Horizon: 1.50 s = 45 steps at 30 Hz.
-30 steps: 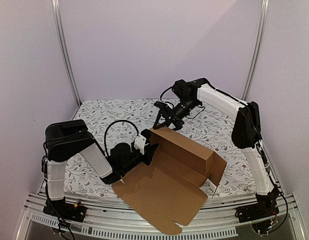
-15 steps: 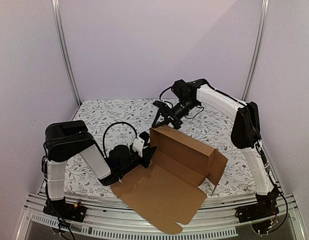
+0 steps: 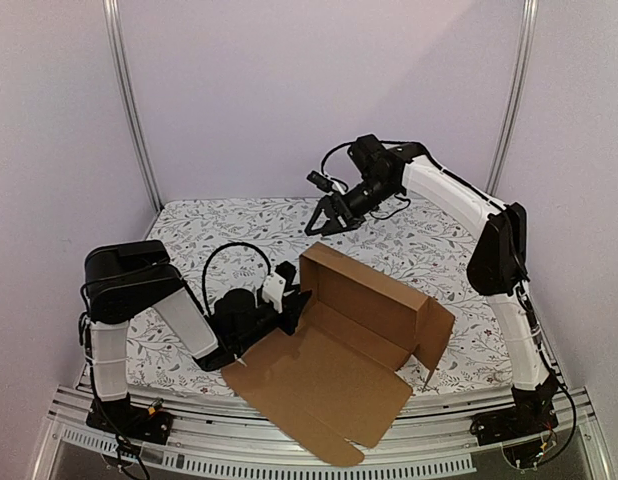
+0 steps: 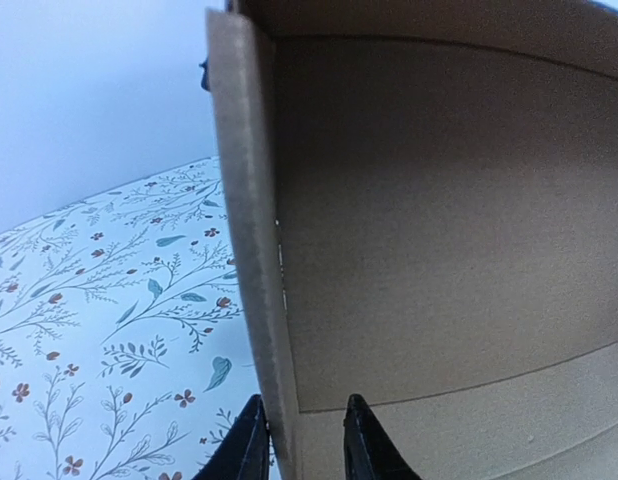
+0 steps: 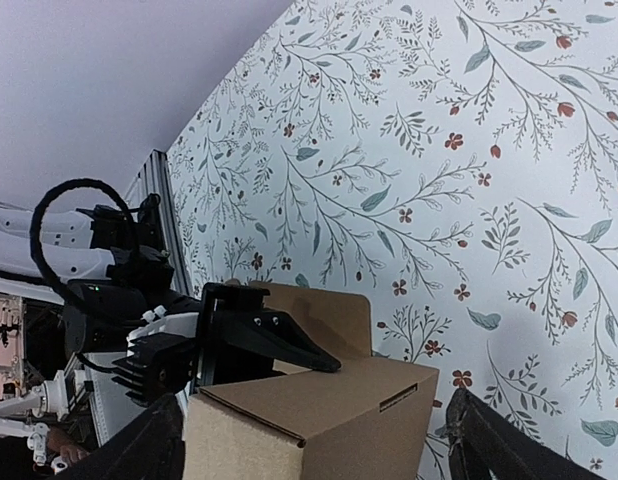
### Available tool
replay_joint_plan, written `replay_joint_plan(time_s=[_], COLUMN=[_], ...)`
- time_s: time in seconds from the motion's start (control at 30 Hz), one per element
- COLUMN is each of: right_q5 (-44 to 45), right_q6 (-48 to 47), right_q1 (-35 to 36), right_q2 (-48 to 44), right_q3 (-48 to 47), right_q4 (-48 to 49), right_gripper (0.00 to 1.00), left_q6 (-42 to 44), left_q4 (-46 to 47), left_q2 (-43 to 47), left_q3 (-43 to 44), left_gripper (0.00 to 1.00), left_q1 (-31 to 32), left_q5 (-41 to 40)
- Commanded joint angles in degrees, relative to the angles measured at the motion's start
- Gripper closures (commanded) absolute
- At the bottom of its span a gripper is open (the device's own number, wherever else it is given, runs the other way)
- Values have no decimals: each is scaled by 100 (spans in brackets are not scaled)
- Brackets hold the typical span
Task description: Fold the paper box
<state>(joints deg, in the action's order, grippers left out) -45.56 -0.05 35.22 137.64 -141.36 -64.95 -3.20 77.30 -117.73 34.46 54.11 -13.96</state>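
The left claw (image 4: 303,445) pinches the upright end wall of the paper box (image 3: 361,300), one finger outside and one inside, jaws narrow on the cardboard edge. The half-formed box stands ahead of this claw, its large flap lying flat. The right claw (image 3: 325,222) hangs above the box's far corner, spread wide and holding nothing, over the flowered cloth (image 5: 469,150).

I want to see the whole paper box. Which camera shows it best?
Top external: the whole paper box, walls up, big flap flat. Left wrist shows only one wall and the inside; right wrist only a corner.
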Motion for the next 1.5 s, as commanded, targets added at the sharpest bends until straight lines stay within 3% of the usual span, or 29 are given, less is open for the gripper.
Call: replay_joint_plan(time_s=[0.0, 0.03, 0.1, 0.13, 0.2, 0.8, 1.07, 1.47], right_q5=[-311, -358, -431, -473, -617, -1078, -489, -264], right_q6=[-433, -447, -381, -333, -217, -75, -592, -388], right_q1=[15, 20, 22, 26, 44, 503, 703, 550], right_q2=[-735, -892, -1133, -1193, -1171, -577, -355, -109], right_q3=[560, 767, 1029, 1076, 1080, 1220, 1363, 1303], right_q4=[503, 700, 998, 1079, 1141, 912, 364, 361], right_gripper=[23, 34, 71, 84, 96, 100, 100, 100], left_q6=[47, 37, 10, 9, 7, 32, 27, 186], left_q4=[1005, 1006, 1009, 1008, 1006, 1010, 1007, 983], left_q2=[94, 81, 67, 53, 30, -49, -44, -49], left_q3=[40, 50, 58, 61, 63, 76, 69, 148], left_gripper=[73, 73, 73, 73, 73, 75, 75, 73], left_q1=[-76, -76, -76, -76, -83, -154, -181, -235], left_q5=[54, 64, 74, 70, 70, -39, -38, 18])
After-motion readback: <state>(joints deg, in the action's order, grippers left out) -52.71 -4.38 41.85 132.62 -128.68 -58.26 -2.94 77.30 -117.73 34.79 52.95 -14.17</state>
